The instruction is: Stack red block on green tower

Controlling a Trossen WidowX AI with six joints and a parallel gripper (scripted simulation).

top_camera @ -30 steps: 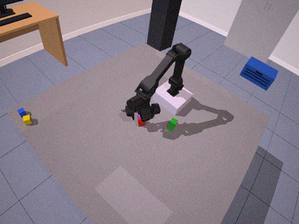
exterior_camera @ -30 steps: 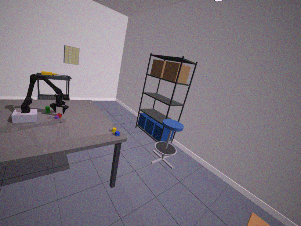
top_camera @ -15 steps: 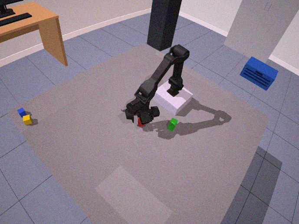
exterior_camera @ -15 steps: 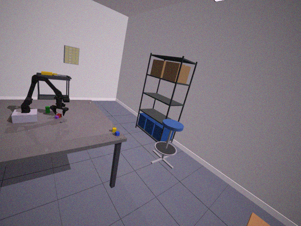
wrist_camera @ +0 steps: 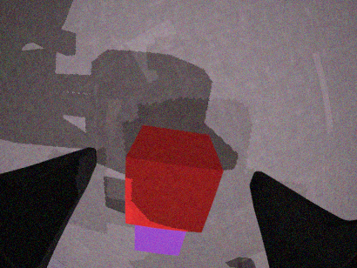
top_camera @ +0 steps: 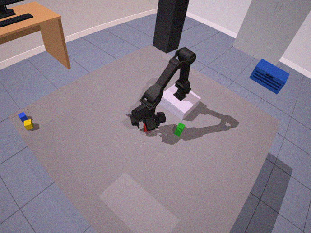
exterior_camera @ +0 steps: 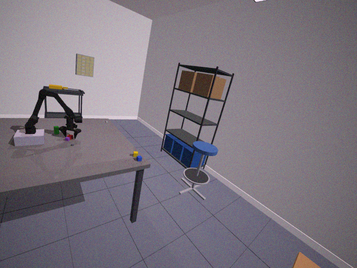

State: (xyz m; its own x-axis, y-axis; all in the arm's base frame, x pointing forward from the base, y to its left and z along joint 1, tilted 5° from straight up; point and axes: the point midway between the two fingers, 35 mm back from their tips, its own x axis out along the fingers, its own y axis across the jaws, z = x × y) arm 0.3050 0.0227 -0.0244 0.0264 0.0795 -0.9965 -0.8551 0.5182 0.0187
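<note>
Red block sits on the desk, touching a small purple block and near the green tower. It looks rigid, light and smooth-faced; grip two opposite flat sides. Jaws of the gripper are spread wide and empty, one on either side of it.

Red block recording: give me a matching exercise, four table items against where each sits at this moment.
Items:
1. red block
2. green tower
3. yellow block
4. pincer

Places or states:
A. at a table corner beside the blue block
B. open and holding nothing, lowered around a block
C. standing alone near the white base
D. on the table between the open fingers, next to the purple block

Pairs: 1-D, 2-C, 3-A, 4-B
</note>
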